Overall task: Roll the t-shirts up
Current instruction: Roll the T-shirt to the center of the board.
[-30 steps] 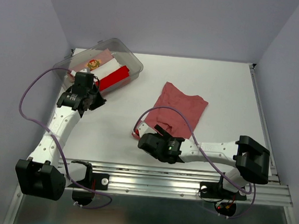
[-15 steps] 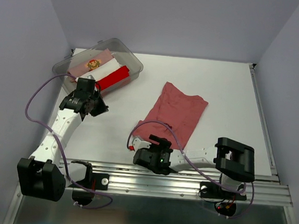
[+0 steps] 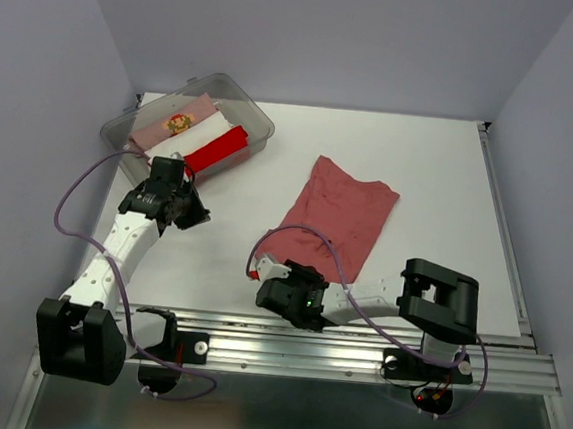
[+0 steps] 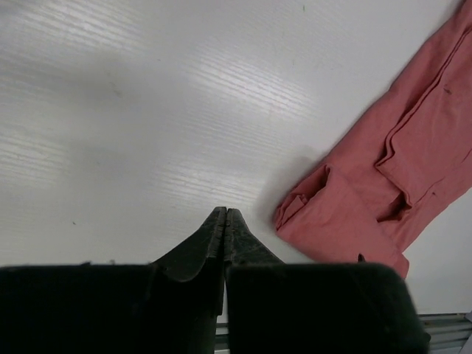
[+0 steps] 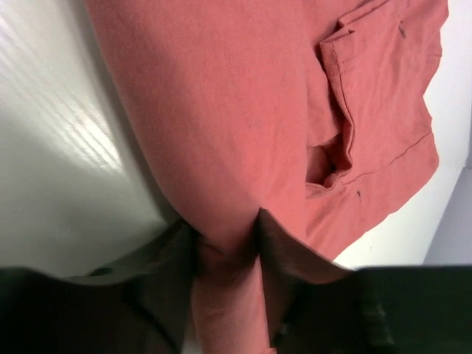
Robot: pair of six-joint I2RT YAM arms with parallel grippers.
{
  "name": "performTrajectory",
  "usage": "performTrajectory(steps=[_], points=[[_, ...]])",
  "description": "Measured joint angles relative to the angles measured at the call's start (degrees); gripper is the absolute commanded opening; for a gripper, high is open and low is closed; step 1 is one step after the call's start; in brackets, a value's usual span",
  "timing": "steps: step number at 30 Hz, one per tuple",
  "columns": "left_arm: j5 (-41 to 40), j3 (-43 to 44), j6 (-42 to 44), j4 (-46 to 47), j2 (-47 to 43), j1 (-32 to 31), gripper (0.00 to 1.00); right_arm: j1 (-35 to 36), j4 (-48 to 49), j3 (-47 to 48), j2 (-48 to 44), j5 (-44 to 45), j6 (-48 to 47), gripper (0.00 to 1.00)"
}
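Observation:
A large brick-red t-shirt [image 3: 339, 214] lies folded into a long strip, running diagonally across the table's middle. Its near-left end is bunched between the fingers of my right gripper [image 3: 265, 270]. In the right wrist view the cloth [image 5: 221, 96] fills the gap and both fingers of the right gripper [image 5: 225, 221] press on it. My left gripper [image 3: 198, 217] hovers over bare table left of the shirt, shut and empty. In the left wrist view the tips of the left gripper [image 4: 223, 214] meet, with the shirt's end [image 4: 346, 214] to the right. Pale pink [image 3: 174, 124], white [image 3: 198, 137] and bright red [image 3: 220, 148] folded t-shirts lie in the tub.
The clear plastic tub [image 3: 259, 122] stands at the back left of the white table [image 3: 432, 157], just beyond my left arm. A metal rail [image 3: 355, 351] runs along the near edge under the arm bases. Purple cables loop from both arms.
My right gripper came down and narrowed onto the shirt's near end, which now lies straighter. My left gripper moved a little away from the tub, toward the near right.

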Motion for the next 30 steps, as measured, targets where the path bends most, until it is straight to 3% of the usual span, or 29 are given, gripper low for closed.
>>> performTrajectory(steps=[1, 2, 4, 5, 10, 13, 16, 21, 30], points=[[0.02, -0.52, -0.2, 0.26, 0.02, 0.02, 0.2, -0.66, 0.33, -0.33, 0.07, -0.79, 0.26, 0.31], [0.13, -1.79, -0.5, 1.2, -0.11, 0.02, 0.37, -1.18, 0.52, -0.66, 0.07, -1.44, 0.35, 0.27], [0.92, -4.15, -0.72, 2.23, -0.39, 0.02, 0.49, -1.88, 0.83, -0.96, 0.07, -2.6, 0.31, 0.21], [1.77, -6.05, -1.42, 3.63, -0.83, 0.07, 0.61, -2.16, 1.07, -1.05, 0.04, -2.95, 0.31, 0.19], [6.32, -13.44, -5.2, 7.72, -2.78, -0.81, 0.85, -2.56, 1.99, -1.92, -1.57, -6.08, 0.68, 0.05], [7.93, -15.87, -7.69, 10.19, -3.1, -3.65, 0.94, -3.08, 2.1, -2.25, -3.08, -9.01, 1.99, 0.04], [9.2, -17.73, -10.86, 13.4, -3.48, -7.45, 0.99, -4.02, 2.14, -2.27, -4.35, -12.11, 3.82, 0.04], [10.45, -21.0, -16.04, 18.58, -4.94, -11.26, 0.99, -6.23, 2.12, -2.23, -6.67, -18.05, 7.15, 0.04], [10.16, -27.17, -24.63, 25.86, -6.05, -13.66, 0.99, -8.81, 2.03, -0.55, -7.28, -25.59, 10.62, 0.04]])
